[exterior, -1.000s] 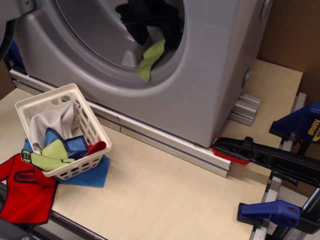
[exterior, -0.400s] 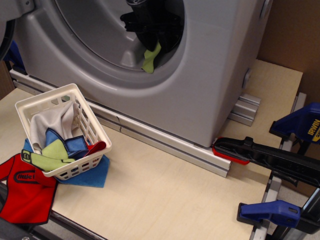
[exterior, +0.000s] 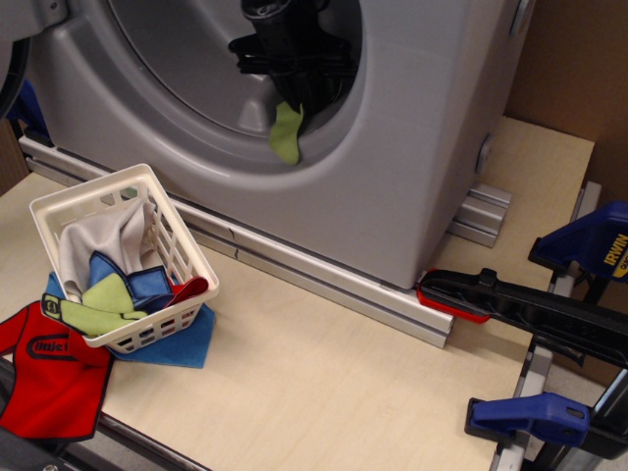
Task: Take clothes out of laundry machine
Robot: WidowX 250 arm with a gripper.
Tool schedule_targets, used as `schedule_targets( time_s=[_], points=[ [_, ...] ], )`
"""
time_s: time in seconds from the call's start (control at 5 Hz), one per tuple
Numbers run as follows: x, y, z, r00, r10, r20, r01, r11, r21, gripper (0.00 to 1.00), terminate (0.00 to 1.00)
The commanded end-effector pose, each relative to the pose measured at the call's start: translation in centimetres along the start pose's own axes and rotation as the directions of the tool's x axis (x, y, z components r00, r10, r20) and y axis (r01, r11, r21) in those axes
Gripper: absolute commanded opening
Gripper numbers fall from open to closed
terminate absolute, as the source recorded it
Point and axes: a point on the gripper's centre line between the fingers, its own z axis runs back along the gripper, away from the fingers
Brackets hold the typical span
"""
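The laundry machine [exterior: 412,147] is a big light-grey box with a round opening that fills the top of the view. My black gripper [exterior: 292,96] reaches down into the opening, just above its lower rim. It is shut on the lime-green garment [exterior: 287,133]. A short end of the garment hangs below the fingers over the drum's rim. The rest of the garment is hidden behind the dark gripper.
A white slatted basket [exterior: 147,186] stands front left and holds grey, blue and lime-green cloths. A red garment with a logo [exterior: 54,378] and a blue cloth [exterior: 186,343] lie under and beside it. Black and blue clamps [exterior: 549,314] sit at the right edge.
The gripper has shifted a little towards the rim of the opening. The hanging green end was drawn up short, then dropped slightly lower and to the left.
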Motion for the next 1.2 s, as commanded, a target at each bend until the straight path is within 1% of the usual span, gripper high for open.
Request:
schedule_targets(
  time_s=[0.0,0.2,0.4,0.6,0.8,1.0],
  points=[
    [-1.8,1.5,6.8,0.998,0.036,0.046,-0.04,0.996,0.085,0.0,0.0],
    [-5.7,4.9,8.2,0.983,0.175,-0.052,-0.16,0.964,0.211,0.0,0.0],
    [-10.0,9.0,8.6,0.949,0.289,-0.128,-0.253,0.936,0.243,0.0,0.0],
    [-11.3,11.9,9.1,0.94,0.315,-0.131,-0.264,0.915,0.304,0.0,0.0],
    [-12.5,13.5,8.0,0.927,0.359,-0.111,-0.304,0.891,0.338,0.0,0.0],
    [-11.3,12.1,6.7,0.947,0.303,-0.105,-0.254,0.908,0.333,0.0,0.0]
  ],
)
